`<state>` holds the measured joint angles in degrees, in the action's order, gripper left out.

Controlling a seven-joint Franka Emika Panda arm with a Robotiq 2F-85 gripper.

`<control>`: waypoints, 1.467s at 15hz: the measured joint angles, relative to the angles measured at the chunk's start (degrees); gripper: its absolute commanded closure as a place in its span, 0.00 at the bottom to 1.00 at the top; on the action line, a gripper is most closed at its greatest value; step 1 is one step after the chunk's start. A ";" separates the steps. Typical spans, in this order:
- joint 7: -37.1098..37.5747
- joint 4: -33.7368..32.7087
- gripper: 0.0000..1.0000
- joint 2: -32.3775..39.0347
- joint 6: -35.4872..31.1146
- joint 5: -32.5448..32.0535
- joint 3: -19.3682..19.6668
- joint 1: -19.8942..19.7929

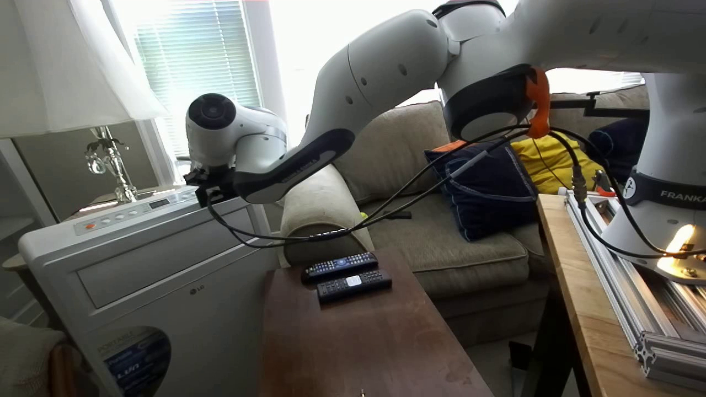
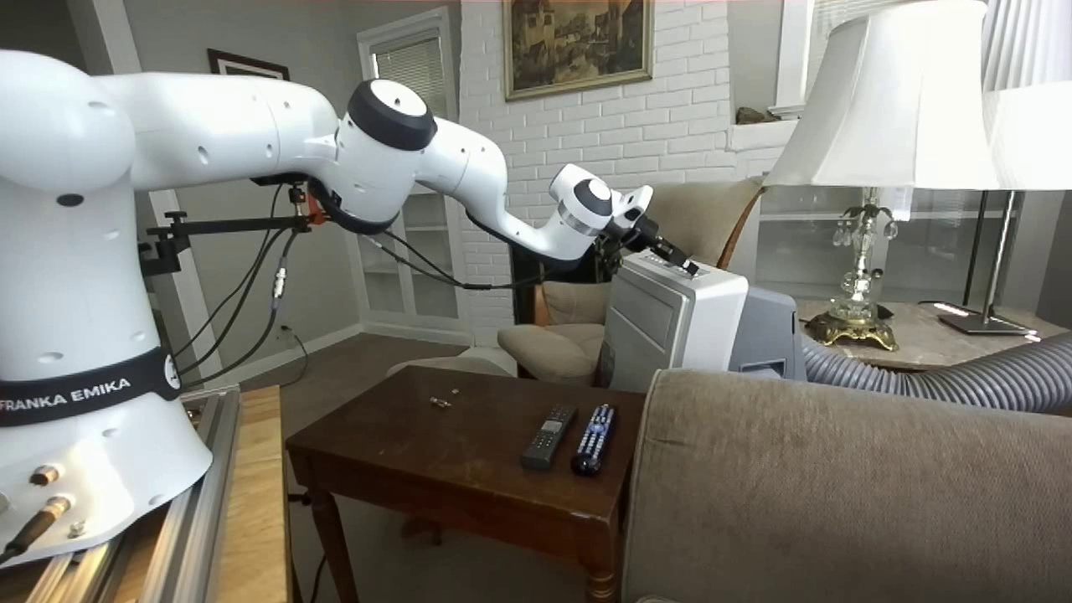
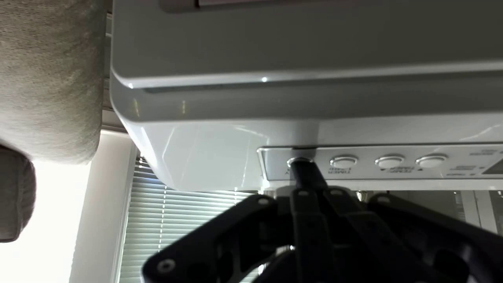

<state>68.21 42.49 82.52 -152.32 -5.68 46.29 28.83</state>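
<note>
My black gripper (image 3: 304, 167) is shut with nothing between its fingers. Its tips reach the control panel (image 3: 365, 165) on top of a white LG portable air conditioner (image 1: 182, 275). In the wrist view the tips cover most of the leftmost round button (image 3: 291, 160), whose silver rim shows behind them. Whether they press it or hover just over it, I cannot tell. Beside it sits a timer button (image 3: 343, 162), with more buttons farther right. In an exterior view the gripper (image 2: 691, 268) points down at the unit's top. The wrist hides the fingertips in an exterior view.
A dark wooden table (image 1: 358, 342) bears two black remotes, one (image 1: 341, 266) beside the other (image 1: 354, 284). A sofa arm (image 2: 837, 486), a white-shaded lamp (image 2: 888, 100) and a grey hose (image 2: 921, 381) stand around the unit. Cables (image 1: 298, 239) hang from the arm.
</note>
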 measured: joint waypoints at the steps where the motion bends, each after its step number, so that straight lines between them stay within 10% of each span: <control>1: 0.00 -0.02 1.00 0.00 0.04 0.00 0.00 0.00; 22: 1.88 -2.68 1.00 1.51 -0.01 0.00 1.70 -0.33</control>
<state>70.09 39.81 84.02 -152.33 -5.68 47.99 28.50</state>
